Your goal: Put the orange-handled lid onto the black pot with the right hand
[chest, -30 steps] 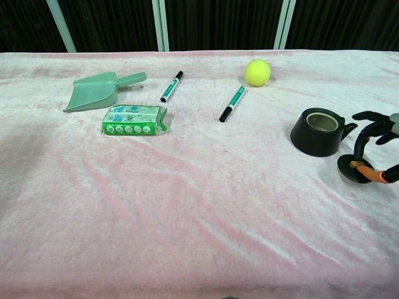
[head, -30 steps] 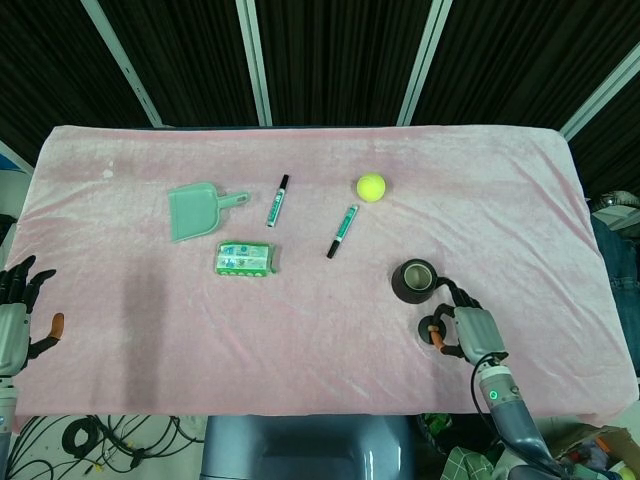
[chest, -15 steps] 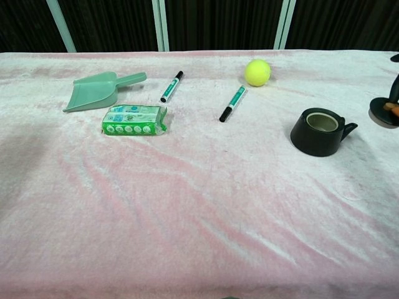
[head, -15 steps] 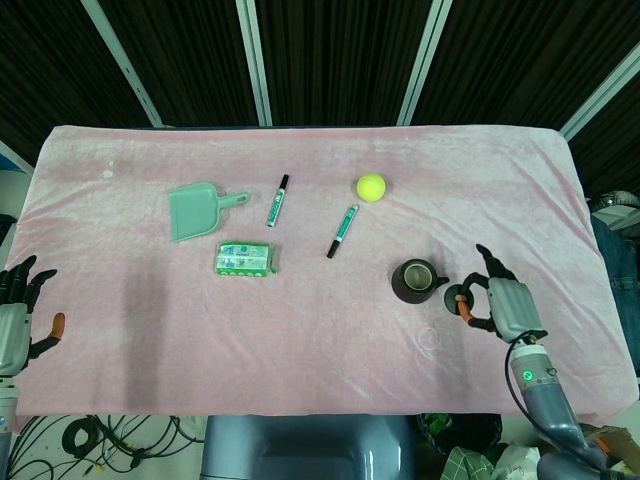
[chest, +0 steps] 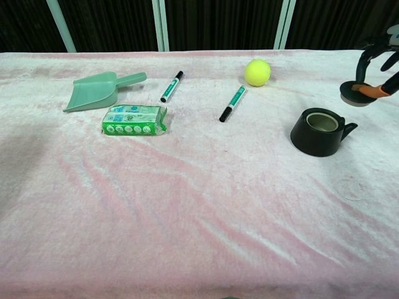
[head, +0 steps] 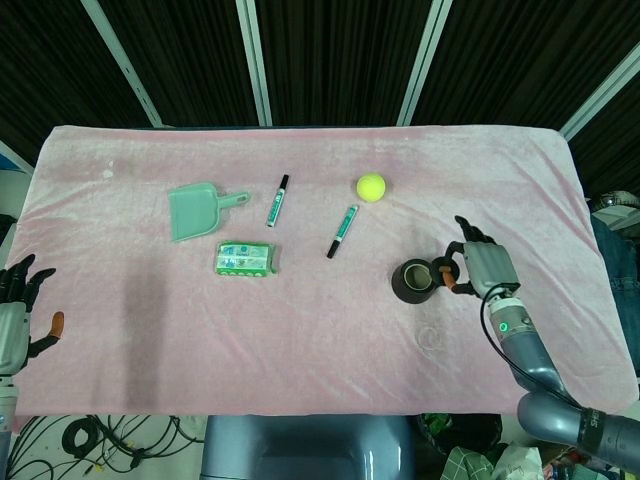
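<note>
Up off the cloth has come the lid point(chest: 356, 93), and it has moved over toward the pot point(chest: 319, 131) since a moment ago. The right hand point(head: 482, 267) pinches the lid by its orange handle point(chest: 378, 91), with its other fingers point(chest: 368, 53) spread above. In the chest view the lid hangs in the air, up and to the right of the pot, not touching it. The pot sits open on the pink cloth point(head: 300, 320) with its spout pointing right. The left hand point(head: 14, 318) rests at the near left edge of the table, fingers apart, holding nothing. Farther back lie a green dustpan point(head: 192, 211), a green packet point(head: 246, 259), two pens point(head: 277, 201) point(head: 342, 231) and a yellow ball point(head: 371, 187), all well apart from the pot.
</note>
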`<state>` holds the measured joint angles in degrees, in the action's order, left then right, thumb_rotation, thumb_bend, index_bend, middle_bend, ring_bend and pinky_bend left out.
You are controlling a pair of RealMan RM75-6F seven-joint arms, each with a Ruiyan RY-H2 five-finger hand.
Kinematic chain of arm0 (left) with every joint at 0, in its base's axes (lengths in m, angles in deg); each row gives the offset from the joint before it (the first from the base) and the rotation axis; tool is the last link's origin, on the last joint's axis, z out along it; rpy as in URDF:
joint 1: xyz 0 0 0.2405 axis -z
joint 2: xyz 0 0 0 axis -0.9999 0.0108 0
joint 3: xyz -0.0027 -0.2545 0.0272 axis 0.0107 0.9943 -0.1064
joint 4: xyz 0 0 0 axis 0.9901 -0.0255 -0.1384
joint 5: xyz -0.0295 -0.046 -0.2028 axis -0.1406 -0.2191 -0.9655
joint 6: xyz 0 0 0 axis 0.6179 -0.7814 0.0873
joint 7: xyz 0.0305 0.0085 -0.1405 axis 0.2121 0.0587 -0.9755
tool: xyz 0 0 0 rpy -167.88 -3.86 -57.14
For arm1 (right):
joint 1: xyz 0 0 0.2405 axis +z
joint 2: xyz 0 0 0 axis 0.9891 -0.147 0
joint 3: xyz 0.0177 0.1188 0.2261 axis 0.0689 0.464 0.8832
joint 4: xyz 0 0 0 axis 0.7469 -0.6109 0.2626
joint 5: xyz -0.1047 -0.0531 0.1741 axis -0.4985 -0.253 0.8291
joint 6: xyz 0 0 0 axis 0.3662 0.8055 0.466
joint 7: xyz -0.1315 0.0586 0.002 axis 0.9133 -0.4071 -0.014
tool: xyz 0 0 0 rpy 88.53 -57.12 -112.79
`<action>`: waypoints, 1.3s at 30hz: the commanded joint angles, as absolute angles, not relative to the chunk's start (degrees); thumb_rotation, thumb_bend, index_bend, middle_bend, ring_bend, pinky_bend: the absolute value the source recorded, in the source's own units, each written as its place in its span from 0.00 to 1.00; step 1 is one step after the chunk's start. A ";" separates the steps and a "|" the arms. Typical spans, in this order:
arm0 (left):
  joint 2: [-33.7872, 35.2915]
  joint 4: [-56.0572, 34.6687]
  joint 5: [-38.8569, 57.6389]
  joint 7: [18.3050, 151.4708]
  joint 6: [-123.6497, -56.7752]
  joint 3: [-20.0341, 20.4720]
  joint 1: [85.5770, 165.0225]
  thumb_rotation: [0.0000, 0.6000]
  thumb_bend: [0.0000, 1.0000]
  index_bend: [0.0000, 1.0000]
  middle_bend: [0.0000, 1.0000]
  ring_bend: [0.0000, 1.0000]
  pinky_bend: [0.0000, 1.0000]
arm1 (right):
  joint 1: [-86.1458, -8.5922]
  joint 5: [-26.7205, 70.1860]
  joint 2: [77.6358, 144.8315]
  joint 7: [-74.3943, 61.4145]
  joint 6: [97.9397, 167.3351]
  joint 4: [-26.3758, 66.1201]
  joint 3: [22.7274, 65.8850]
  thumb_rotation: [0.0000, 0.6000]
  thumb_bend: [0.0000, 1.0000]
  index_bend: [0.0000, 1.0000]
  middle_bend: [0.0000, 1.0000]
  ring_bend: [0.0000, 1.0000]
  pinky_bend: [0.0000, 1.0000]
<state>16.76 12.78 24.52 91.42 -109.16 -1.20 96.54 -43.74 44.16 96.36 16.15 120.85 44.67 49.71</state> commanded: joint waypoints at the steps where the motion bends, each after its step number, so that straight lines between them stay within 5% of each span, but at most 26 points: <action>1: 16.72 12.73 24.53 91.51 -109.08 -1.20 96.60 1.00 0.44 0.18 0.00 0.00 0.00 | -41.71 47.37 98.42 17.01 119.93 42.69 49.92 1.00 0.36 0.64 0.00 0.09 0.17; 39: 17.00 12.74 24.36 91.23 -108.74 -1.22 96.75 1.00 0.44 0.18 0.00 0.00 0.00 | -37.40 50.31 105.92 15.20 118.81 34.74 46.31 1.00 0.36 0.64 0.00 0.09 0.17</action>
<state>17.00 12.74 24.35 91.22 -108.73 -1.21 96.76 -37.42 50.31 105.88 15.25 118.84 34.79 46.34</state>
